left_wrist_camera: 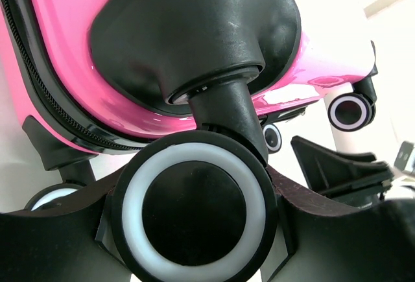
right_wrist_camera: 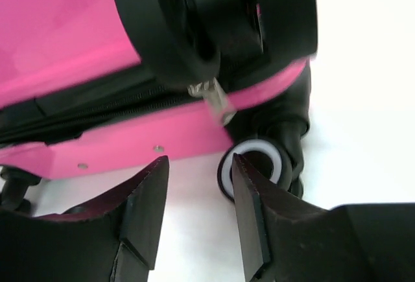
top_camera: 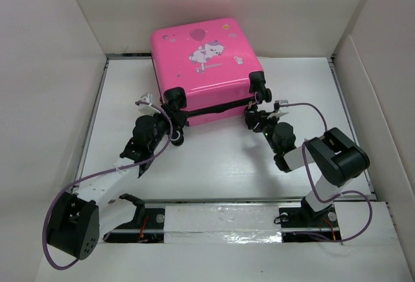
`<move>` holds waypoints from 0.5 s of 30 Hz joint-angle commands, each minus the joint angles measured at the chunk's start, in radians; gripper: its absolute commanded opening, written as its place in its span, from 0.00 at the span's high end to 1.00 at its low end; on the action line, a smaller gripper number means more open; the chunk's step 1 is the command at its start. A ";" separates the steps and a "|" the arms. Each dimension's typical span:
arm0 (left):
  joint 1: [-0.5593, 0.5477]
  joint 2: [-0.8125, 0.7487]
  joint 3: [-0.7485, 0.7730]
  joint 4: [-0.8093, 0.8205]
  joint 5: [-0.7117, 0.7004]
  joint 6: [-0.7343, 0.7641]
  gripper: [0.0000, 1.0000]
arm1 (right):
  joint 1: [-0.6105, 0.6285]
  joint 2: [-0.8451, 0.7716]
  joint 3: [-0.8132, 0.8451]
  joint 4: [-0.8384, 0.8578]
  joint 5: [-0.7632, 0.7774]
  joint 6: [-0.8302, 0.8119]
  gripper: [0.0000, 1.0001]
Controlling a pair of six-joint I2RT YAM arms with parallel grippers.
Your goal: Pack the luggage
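Note:
The pink luggage [top_camera: 201,55] lies closed and flat at the back middle of the table, its wheeled end towards me. My left gripper [top_camera: 165,105] is at its front left corner. In the left wrist view the gripper [left_wrist_camera: 194,211] has a black wheel with a white ring [left_wrist_camera: 194,159] filling the gap between both fingers. My right gripper [top_camera: 256,115] is at the front right corner. In the right wrist view it [right_wrist_camera: 199,165] is open and empty just above the table, beside the lower right wheel [right_wrist_camera: 259,147]. A metal zipper pull [right_wrist_camera: 217,100] hangs above it.
White walls [top_camera: 58,68] box in the table on the left, back and right. A metal rail [top_camera: 220,220] with the arm bases runs along the near edge. Purple cables [top_camera: 117,172] loop off both arms. Another suitcase wheel [left_wrist_camera: 350,110] shows behind the held one.

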 commanded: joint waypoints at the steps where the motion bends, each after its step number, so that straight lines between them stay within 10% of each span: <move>1: -0.006 -0.070 0.028 0.246 0.069 -0.003 1.00 | -0.011 -0.028 0.063 0.210 -0.008 -0.064 0.49; 15: -0.006 -0.068 0.028 0.240 0.067 0.003 1.00 | 0.000 -0.005 0.182 0.123 0.056 -0.191 0.53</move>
